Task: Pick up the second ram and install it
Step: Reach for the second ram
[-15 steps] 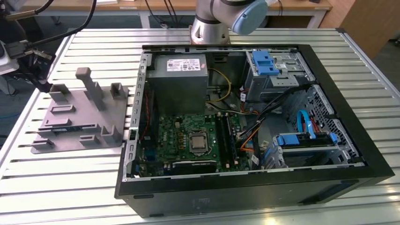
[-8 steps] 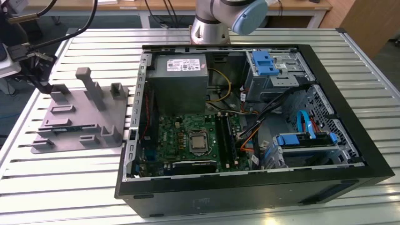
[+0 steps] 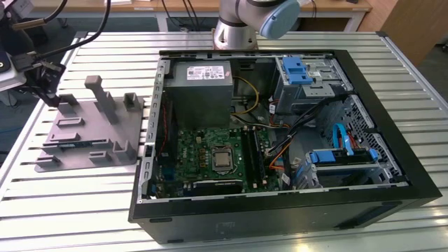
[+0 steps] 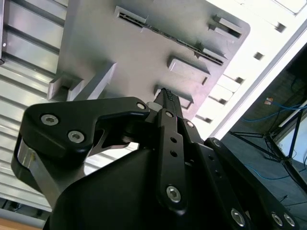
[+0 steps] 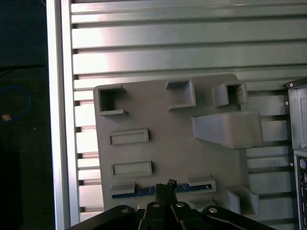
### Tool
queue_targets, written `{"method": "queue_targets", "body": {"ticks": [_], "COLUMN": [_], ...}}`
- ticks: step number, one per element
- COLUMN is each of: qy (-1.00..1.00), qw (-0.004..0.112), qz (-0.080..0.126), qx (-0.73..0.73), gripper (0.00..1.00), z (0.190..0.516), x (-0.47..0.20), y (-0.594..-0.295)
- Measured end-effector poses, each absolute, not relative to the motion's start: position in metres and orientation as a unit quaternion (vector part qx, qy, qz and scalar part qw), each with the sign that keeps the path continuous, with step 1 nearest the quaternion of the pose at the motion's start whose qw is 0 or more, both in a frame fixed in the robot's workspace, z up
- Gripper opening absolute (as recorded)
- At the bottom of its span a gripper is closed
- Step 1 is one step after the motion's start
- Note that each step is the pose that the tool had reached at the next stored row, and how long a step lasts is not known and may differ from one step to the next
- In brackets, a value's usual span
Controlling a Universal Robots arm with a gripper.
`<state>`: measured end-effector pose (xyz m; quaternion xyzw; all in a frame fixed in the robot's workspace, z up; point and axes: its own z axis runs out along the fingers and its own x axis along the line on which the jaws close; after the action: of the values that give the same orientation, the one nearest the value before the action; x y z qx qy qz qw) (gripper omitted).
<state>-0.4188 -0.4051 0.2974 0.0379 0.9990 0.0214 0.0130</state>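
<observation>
Blue-green and thin, the second ram (image 5: 134, 194) is kept on edge in the slots of the grey fixture plate (image 3: 91, 131) at the exterior view's left, presumably so it can be pinched from above, where the gripper (image 5: 165, 184) is held, jaws closed together on nothing.

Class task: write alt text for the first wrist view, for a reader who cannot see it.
The gripper, fingertips together, hangs over the second ram, a thin blue stick on edge in a grey fixture plate. The plate, with raised blocks and slots, lies on a slatted metal table beside a computer case.
</observation>
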Motion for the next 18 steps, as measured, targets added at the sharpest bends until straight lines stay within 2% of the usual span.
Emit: {"method": "queue_targets", "body": {"ticks": [18], "qy": [0.999], "qw": [0.013], "qz": [0.021], "qx": [0.038], "gripper": [0.10], "z": [0.285], "x": [-0.419], "y": [-0.405]}}
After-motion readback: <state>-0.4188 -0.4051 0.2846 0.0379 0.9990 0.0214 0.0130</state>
